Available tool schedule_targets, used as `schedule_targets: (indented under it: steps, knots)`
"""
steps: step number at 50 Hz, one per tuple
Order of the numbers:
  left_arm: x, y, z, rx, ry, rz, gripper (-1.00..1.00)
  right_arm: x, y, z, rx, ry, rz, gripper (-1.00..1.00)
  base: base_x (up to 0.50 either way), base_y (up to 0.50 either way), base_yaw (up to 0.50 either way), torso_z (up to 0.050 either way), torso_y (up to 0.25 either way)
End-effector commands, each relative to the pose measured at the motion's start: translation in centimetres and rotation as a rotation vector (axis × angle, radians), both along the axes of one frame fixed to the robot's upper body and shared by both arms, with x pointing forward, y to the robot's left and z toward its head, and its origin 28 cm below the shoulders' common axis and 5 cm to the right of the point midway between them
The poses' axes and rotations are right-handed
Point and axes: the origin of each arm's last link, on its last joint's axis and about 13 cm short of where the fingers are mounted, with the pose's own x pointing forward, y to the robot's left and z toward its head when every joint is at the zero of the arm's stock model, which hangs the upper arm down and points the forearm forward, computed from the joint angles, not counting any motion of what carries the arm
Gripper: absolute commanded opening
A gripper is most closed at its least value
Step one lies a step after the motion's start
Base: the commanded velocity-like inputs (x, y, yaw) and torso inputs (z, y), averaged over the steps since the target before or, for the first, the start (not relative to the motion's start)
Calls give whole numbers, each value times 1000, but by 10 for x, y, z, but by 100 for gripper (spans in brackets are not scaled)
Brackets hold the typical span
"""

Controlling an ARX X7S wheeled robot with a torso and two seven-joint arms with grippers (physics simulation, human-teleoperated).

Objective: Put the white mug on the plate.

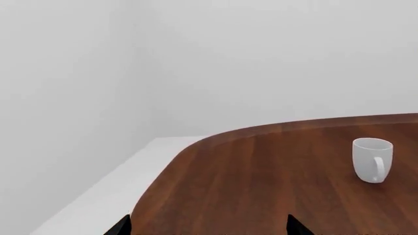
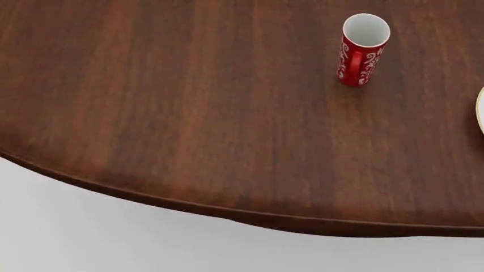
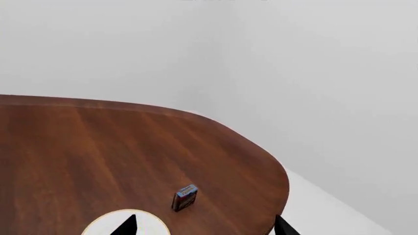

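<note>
A large dark brown wooden table (image 2: 189, 113) with rounded corners fills most of the head view, set in a plain pale grey room with a light floor. Its curved near edge runs across the lower part of the head view, with bare floor below it.

One plate (image 3: 111, 221), round and white with a thin gold rim, lies flat on the table. The right wrist view shows only part of it, at the bottom of the picture behind the left fingertip. In the head view just a sliver of it shows at the right edge.

One white mug (image 1: 372, 160), plain with a side handle, stands upright on the table in the left wrist view, well in from the table's far curved edge, with open wood all around it. It does not appear in the head view.

One red mug (image 2: 361, 51) with a white floral pattern stands upright towards the far right of the head view, near the plate but apart from it.

One small blue box (image 3: 185, 198) stands on the table just beside the plate, close to the rounded corner.

The left gripper (image 1: 209, 227) shows two dark fingertips spread wide apart, holding nothing. The right gripper (image 3: 205, 227) likewise shows two dark tips spread wide, empty, above the plate's edge.
</note>
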Motion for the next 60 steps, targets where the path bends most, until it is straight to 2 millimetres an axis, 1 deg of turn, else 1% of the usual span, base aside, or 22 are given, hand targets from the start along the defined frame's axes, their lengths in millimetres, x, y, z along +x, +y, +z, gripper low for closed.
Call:
schedule_targets:
  steps: [1, 10, 11, 12, 13, 22, 24, 26, 30, 31, 32, 34, 54, 55, 56, 60]
  knots:
    - [0, 0, -1, -1, 1, -1, 100, 0, 0, 0, -1, -2, 0, 100, 0, 0, 0, 0, 0]
    - [-1, 1, -1, -1, 1, 0, 100, 2, 3, 1, 1, 1, 10, 100, 0, 0, 0, 0, 0]
    - [-1, 1, 7, -1, 1, 0, 100, 2, 3, 1, 1, 2, 11, 100, 0, 0, 0, 0, 0]
    - [-1, 1, 8, -1, 0, -1, 100, 2, 3, 1, 2, 4, 11, 100, 0, 0, 0, 0, 0]
    - [-1, 1, 0, -1, 0, -1, 100, 2, 2, 2, 6, 7, 10, 100, 0, 0, 0, 0, 0]
    - [0, 0, 0, 0, -1, -3, 100, 3, 3, 2, 6, 11, 16, 100, 68, 0, 0, 0, 0]
    - [0, 0, 4, 1, 0, -5, 100, 3, 3, 2, 7, 12, 17, 100, 236, 0, 0, 0, 0]
    - [0, 0, -1, 0, 0, -5, 100, 3, 3, 2, 8, 14, 19, 100, 240, 0, 0, 0, 0]
    - [0, 1, -1, 0, 0, -4, 100, 3, 3, 1, 9, 13, 17, 100, 281, 0, 0, 0, 0]
    - [1, 1, 8, 0, 1, -5, 100, 3, 3, 1, 11, 13, 18, 100, 297, 0, 0, 0, 0]
    - [1, 1, 0, 0, 2, -4, 100, 4, 3, 1, 11, 14, 19, 100, 297, 0, 0, 0, 0]
    - [0, 1, -2, 0, 2, -4, 100, 4, 3, 1, 12, 11, 23, 100, 326, 0, 0, 0, 0]
    - [2, 0, -2, -1, 3, -6, 100, 6, 4, 0, 13, 12, 30, 100, 419, 0, 0, 0, 0]
    - [2, 0, 9, -1, 2, -6, 100, 6, 4, 0, 14, 11, 31, 100, 418, 0, 0, 0, 0]
    - [2, 0, -1, -1, 3, -7, 100, 6, 4, 0, 12, 12, 31, 100, 418, 0, 0, 0, 0]
    - [2, 0, -2, -2, 5, -7, 100, 6, 4, 0, 13, 12, 32, 100, 424, 0, 0, 0, 0]
